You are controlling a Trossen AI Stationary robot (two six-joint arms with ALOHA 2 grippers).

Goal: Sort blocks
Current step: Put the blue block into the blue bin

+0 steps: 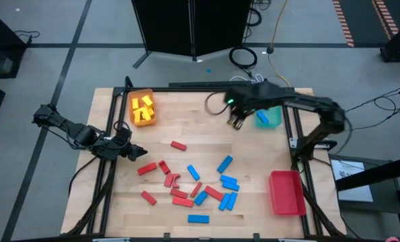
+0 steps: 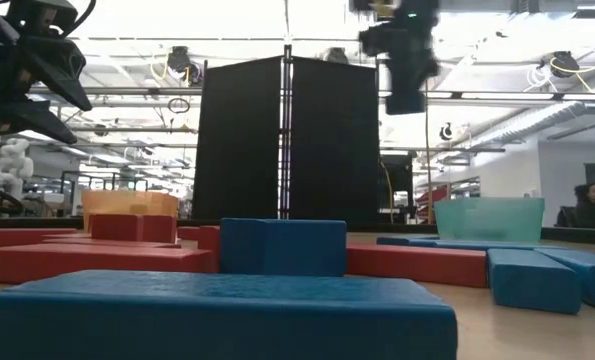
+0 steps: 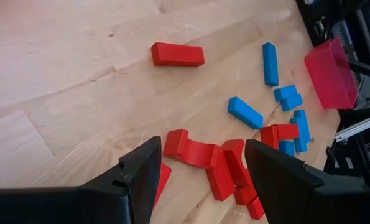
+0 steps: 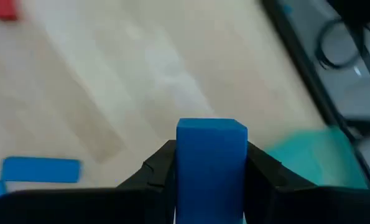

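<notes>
The right gripper (image 4: 211, 171) is clamped on a blue block (image 4: 211, 155), just beside the teal tray (image 1: 269, 118). The left gripper (image 3: 200, 171) hangs with jaws apart above red blocks (image 3: 200, 155).

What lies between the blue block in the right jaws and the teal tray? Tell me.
Nothing visible. The right gripper holds a blue block in its jaws above bare tabletop, right beside the teal tray. No loose block sits between them; the tray already holds one blue block. The other loose blocks lie nearer the table's front.
</notes>
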